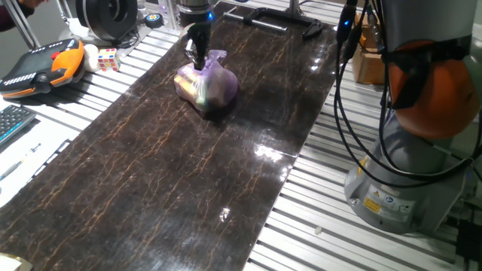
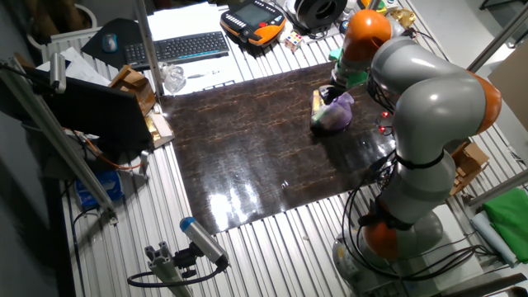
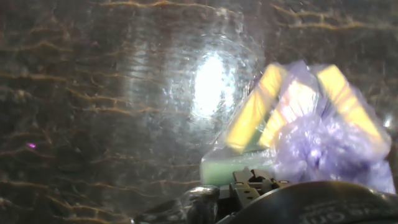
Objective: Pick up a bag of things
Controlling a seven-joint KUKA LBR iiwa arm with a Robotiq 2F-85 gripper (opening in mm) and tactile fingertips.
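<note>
Gripper [image 1: 199, 60] atop bag of things [image 1: 207, 84]

Hand view only. Bag of things [image 3: 323, 134] fills the lower right: translucent purple plastic, crumpled and bunched near the bottom edge. Yellow slanted bars and a pale green block show through its left half. Left of the bag, a bright white glare patch [image 3: 211, 84] lies on the dark, gold-veined bench [image 3: 93, 112]. Below the bag, dark gripper hardware [image 3: 255, 186] crosses the bottom edge, blurred; jaw position cannot be judged here.
</note>
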